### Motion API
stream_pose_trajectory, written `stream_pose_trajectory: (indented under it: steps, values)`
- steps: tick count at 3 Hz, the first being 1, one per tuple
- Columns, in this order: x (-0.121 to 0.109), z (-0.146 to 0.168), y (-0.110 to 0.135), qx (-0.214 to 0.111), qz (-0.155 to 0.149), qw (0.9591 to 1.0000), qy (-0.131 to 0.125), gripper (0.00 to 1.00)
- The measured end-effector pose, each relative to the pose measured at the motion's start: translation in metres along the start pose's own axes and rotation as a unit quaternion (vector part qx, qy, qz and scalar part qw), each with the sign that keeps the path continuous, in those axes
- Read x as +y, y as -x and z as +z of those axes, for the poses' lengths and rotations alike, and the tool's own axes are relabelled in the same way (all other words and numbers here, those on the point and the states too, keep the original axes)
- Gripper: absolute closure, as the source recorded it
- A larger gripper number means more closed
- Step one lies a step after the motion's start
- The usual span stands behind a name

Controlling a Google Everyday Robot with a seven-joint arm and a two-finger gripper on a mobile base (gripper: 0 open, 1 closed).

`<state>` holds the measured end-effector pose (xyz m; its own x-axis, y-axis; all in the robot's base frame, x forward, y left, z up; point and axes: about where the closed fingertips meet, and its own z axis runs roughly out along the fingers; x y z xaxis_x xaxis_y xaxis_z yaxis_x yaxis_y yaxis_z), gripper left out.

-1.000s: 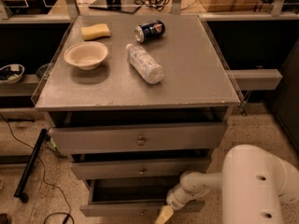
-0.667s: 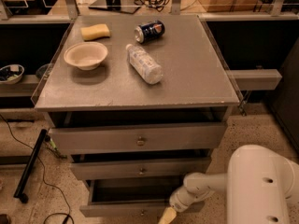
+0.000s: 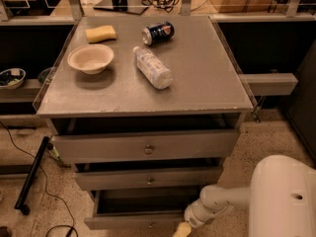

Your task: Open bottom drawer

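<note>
Reaching in from the white robot body (image 3: 284, 199) at the lower right, the arm (image 3: 222, 200) ends in the gripper (image 3: 181, 229) at the bottom edge of the view, by the right end of the bottom drawer (image 3: 123, 223). Whether it touches the front cannot be told, but the jaws are released. That drawer lies just left of the jaws and stands partly out of the cabinet, its dark inside showing above the grey front, its knob (image 3: 149, 224) a little left of the jaws. Above them come the middle drawer (image 3: 148, 178) and then the top drawer (image 3: 148, 146), both also slightly out. Well above, on the top (image 3: 212, 88), lie a bottle (image 3: 153, 67) and a can (image 3: 158, 32), each on its side, with a bowl (image 3: 91, 58) and a sponge (image 3: 101, 33), all up and left of the jaws.
</note>
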<state>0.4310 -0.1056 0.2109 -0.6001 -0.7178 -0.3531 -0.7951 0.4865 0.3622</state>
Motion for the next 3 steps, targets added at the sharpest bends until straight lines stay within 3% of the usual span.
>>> stream_pose_trajectory:
  steps: [1, 2, 3]
  values:
    - [-0.005, -0.001, 0.011, -0.008, -0.007, 0.9998, -0.017, 0.00]
    - [-0.017, 0.033, 0.024, -0.002, -0.013, 0.9999, -0.002, 0.00]
    - [-0.017, 0.033, 0.024, -0.002, -0.013, 0.9999, -0.002, 0.00]
